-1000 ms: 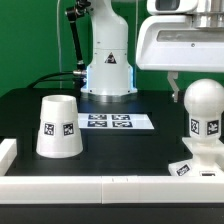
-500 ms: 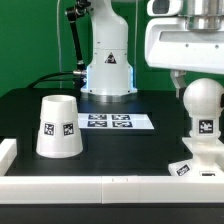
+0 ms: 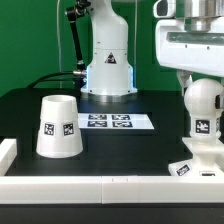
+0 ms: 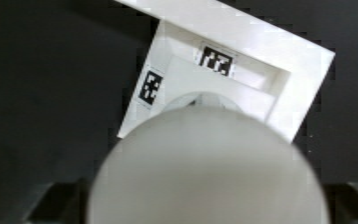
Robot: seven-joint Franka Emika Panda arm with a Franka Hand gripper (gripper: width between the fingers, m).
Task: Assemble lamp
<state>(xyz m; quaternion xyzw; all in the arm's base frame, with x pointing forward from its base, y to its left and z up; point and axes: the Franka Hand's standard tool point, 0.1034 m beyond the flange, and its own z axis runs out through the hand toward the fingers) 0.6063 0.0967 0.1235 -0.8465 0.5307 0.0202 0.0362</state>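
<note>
The white round bulb (image 3: 203, 102) stands on the stem of the flat square base (image 3: 196, 166) at the exterior view's right, both with black-and-white tags. The tapered shade (image 3: 58, 127) stands mouth down on the black table at the exterior view's left, apart from them. My gripper (image 3: 203, 80) is lowered around the bulb's upper part. In the wrist view the bulb (image 4: 202, 160) fills the space between my dark fingers (image 4: 48, 203), with the base (image 4: 265, 70) below it. The gripper (image 4: 197, 205) is open; the fingers stand wide apart and hold nothing.
The marker board (image 3: 108, 122) lies flat mid-table. The arm's white pedestal (image 3: 107, 62) stands behind it. A white rail (image 3: 100, 186) runs along the front edge and a short white block (image 3: 8, 150) sits at the exterior view's left.
My gripper has turned in place and is still around the bulb. The bulb has turned on its base; the base and shade have not moved.
</note>
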